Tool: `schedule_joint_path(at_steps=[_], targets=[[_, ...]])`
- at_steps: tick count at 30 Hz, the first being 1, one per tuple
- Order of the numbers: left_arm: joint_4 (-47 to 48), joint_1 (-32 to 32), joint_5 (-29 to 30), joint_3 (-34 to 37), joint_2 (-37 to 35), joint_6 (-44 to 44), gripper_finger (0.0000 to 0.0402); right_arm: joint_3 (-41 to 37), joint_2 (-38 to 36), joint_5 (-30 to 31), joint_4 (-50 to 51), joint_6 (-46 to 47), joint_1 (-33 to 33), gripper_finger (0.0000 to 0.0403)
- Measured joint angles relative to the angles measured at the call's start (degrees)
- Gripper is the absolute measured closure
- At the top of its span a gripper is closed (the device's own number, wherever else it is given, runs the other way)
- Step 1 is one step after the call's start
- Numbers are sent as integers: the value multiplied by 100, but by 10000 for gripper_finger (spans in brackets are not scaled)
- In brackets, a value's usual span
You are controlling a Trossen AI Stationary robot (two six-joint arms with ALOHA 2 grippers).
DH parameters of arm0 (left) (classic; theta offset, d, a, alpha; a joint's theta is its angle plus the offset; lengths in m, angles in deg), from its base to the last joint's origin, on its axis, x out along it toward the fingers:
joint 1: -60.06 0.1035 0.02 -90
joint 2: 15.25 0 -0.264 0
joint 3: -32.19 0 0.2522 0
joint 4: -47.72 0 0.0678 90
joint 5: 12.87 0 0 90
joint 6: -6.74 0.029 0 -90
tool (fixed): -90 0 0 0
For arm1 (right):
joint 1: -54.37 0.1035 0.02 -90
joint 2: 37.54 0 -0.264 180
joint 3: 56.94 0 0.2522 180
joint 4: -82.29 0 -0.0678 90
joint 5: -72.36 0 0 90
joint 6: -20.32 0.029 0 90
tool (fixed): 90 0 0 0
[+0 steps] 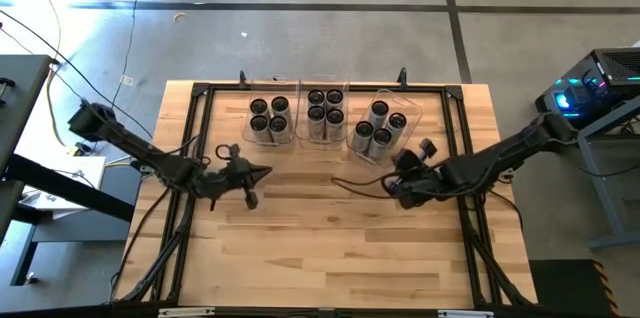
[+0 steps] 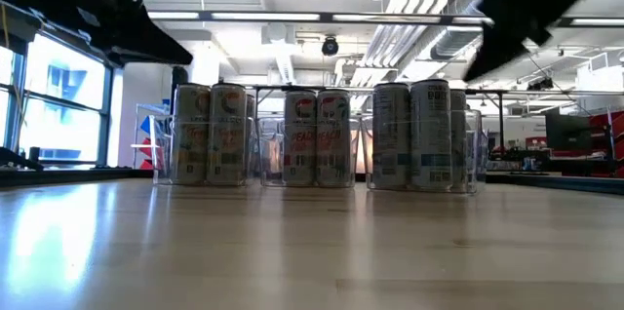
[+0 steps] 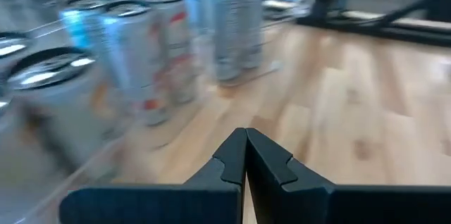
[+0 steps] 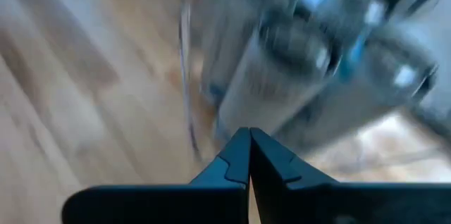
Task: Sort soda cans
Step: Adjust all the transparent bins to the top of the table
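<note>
The soda cans stand upright in three clear bins along the table's far side: a left group [image 1: 268,118], a middle group [image 1: 324,111] and a right group [image 1: 380,128]. In the low view they form three clusters [image 2: 317,139]. My left gripper [image 1: 266,171] hovers shut over bare wood just near of the left bin, pointing toward the table's right. My right gripper [image 1: 397,184] hovers shut just near of the right bin, tipped down toward its cans [image 4: 282,76]. Neither holds anything. Each wrist view shows its own two fingertips closed together, the left pair [image 3: 245,136] and the right pair [image 4: 248,134].
A black frame [image 1: 200,93] runs around the work area, with rails down both sides. A thin dark cable [image 1: 355,186] lies on the wood left of my right gripper. The near half of the wooden table [image 1: 330,258] is bare board.
</note>
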Motion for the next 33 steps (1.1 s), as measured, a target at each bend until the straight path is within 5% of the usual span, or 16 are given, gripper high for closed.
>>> schedule_joint_path(at_steps=[7, 15, 27, 33], targets=[[-1318, 264, -1084, 466, -47, 983, 401, 874, 0, 1113, -5, -509, -189, 402], [-1420, 217, -1336, 456, -46, 1025, 402, 1410, -1, -155, -152, -941, -384, 388], [-1865, 224, -1339, 456, -44, 1605, 401, 1294, 395, -977, -419, -957, -480, 173], [-2017, 482, -1336, 454, -44, 2011, 402, 1294, 458, -1322, -508, -1081, -738, 111]])
